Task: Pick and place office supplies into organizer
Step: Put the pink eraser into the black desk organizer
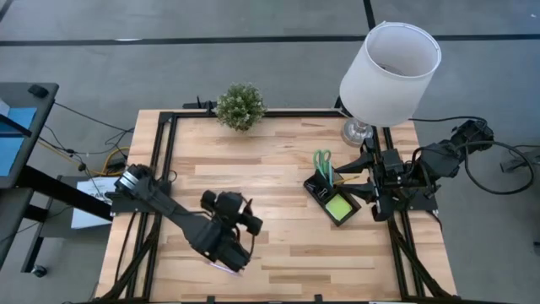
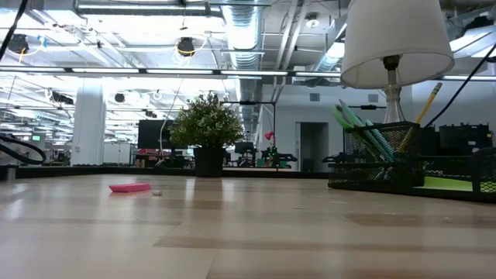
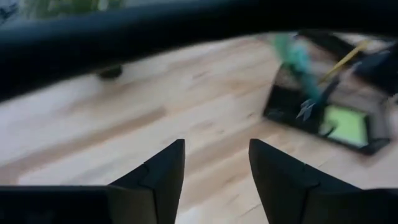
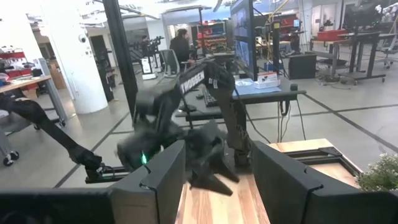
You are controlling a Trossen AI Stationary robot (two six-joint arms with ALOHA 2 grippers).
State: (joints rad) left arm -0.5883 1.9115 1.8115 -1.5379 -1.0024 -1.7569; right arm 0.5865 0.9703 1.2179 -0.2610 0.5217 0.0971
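One organizer (image 1: 333,197), black mesh, stands on the right part of the table (image 1: 287,152), set at an angle, just in front of the right arm's base. It holds one lime-green sticky-note pad (image 1: 340,206) lying flat in the compartment nearer the front edge, one pair of green-handled scissors (image 1: 322,160) standing handles-up at the far end, and one yellow pencil (image 2: 428,101) leaning upright. In the low view the scissors' green handles (image 2: 364,128) lean in the upright cup.

One pink eraser (image 2: 130,187) lies flat on the table top in the low view, with one tiny pale speck just beside it. In the high view the eraser cannot be made out.

One potted plant (image 1: 240,106) sits at the far edge, left of centre. One lamp (image 1: 390,65) with a white shade stands at the far right corner.

Left gripper (image 1: 229,256): hangs above the table, left of centre, fingers parted with bare wood between them, holding nothing. Right gripper (image 4: 216,177): raised at the right edge by its base, fingers partly open, empty.

The table's centre, between the left arm and the organizer, is open wood.
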